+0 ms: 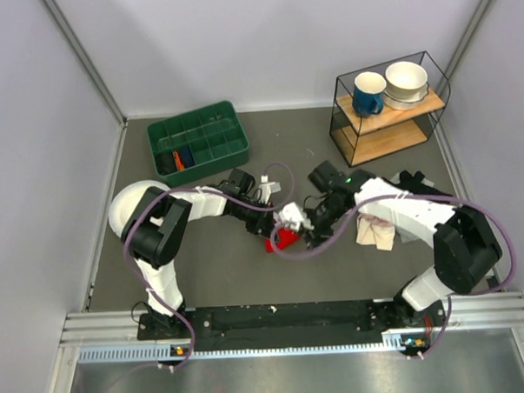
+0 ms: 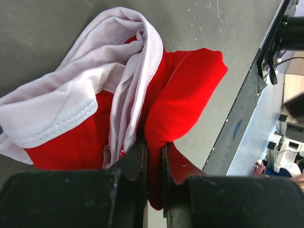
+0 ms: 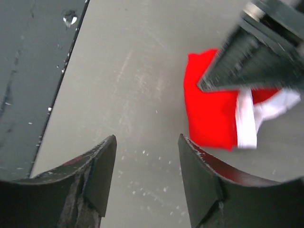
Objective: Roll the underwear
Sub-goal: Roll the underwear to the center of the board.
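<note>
The red underwear (image 1: 283, 238) with white waistband lies bunched on the grey table at the centre. In the left wrist view the underwear (image 2: 190, 90) is crumpled, its white band folded over the red cloth. My left gripper (image 2: 154, 152) is shut on a fold of the red fabric; it shows from above too (image 1: 276, 220). My right gripper (image 3: 147, 142) is open and empty above bare table, with the underwear (image 3: 211, 111) a little ahead and to its right. From above the right gripper (image 1: 314, 229) is just right of the underwear.
A green divided bin (image 1: 198, 141) stands at the back left. A wire-and-wood shelf (image 1: 389, 113) with a blue mug and white bowls stands at the back right. A pink-and-beige cloth (image 1: 376, 233) lies under the right arm. A black rail (image 1: 285, 316) runs along the near edge.
</note>
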{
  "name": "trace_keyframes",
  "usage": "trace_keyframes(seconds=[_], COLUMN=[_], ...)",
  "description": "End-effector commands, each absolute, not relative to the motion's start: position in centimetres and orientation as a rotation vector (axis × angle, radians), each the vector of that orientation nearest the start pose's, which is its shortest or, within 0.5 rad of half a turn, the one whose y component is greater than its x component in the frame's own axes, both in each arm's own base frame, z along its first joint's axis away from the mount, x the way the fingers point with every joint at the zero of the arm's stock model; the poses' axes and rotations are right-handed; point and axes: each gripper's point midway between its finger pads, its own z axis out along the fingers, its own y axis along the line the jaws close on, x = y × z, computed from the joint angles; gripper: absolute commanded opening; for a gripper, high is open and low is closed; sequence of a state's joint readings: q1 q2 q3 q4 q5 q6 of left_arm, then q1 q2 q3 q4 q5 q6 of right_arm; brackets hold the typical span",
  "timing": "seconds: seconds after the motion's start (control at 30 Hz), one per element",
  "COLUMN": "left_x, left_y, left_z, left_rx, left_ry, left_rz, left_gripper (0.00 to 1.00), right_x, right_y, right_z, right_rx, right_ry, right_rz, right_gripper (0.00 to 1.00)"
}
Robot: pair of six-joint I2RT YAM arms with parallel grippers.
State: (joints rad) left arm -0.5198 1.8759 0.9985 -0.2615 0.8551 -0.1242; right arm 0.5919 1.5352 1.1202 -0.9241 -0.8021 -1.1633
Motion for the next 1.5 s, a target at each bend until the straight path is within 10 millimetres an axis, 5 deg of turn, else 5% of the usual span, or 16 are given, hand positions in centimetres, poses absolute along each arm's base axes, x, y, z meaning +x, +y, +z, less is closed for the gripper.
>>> trace_keyframes(seconds=[0.0, 0.13, 0.27, 0.5, 0.63, 0.67, 0.87, 1.03, 1.27, 1.47], left_x=[23.6, 24.1, 24.7, 27.8, 29.1, 29.9, 29.1, 26.8, 24.8, 22.1], left_y=[-27.5, -27.5, -27.5, -26.1, -24.0, -23.2, -20.4, -20.5, -20.3, -20.4], left_z=[0.2, 0.7, 1.8, 4.9, 7.0, 8.8, 12.3, 11.7, 13.6, 17.9], left_rx=[0.727, 0.717, 0.719, 0.574, 0.456, 0.424, 0.358, 0.354, 0.343, 0.518], left_ry=[2.693, 2.680, 2.637, 2.497, 2.373, 2.297, 2.023, 2.031, 1.892, 1.516], left_rz=[-1.207, -1.192, -1.163, -1.092, -1.005, -0.948, -0.852, -0.930, -0.989, -0.970], left_gripper=[0.12, 0.23, 0.36, 0.52, 0.53, 0.53, 0.55, 0.56, 0.59, 0.60], right_x=[21.8, 22.1, 23.1, 23.1, 22.7, 22.3, 20.6, 19.3, 20.5, 22.1], right_y=[28.3, 30.6, 30.8, 28.2, 27.2, 26.9, 27.2, 28.1, 27.9, 27.9], right_z=[11.1, 9.8, 5.8, 0.6, -0.1, -0.2, 1.4, 4.1, 4.9, 3.8], right_rx=[-2.137, -2.205, -2.283, -2.384, -2.378, -2.383, -2.339, -2.246, -1.969, -1.687], right_ry=[1.196, 1.134, 1.177, 1.322, 1.396, 1.420, 1.571, 1.771, 2.115, 2.378], right_rz=[0.549, 0.434, 0.345, 0.255, 0.266, 0.285, 0.591, 0.956, 1.366, 1.620], right_gripper=[0.58, 0.59, 0.60, 0.49, 0.42, 0.40, 0.27, 0.23, 0.23, 0.23])
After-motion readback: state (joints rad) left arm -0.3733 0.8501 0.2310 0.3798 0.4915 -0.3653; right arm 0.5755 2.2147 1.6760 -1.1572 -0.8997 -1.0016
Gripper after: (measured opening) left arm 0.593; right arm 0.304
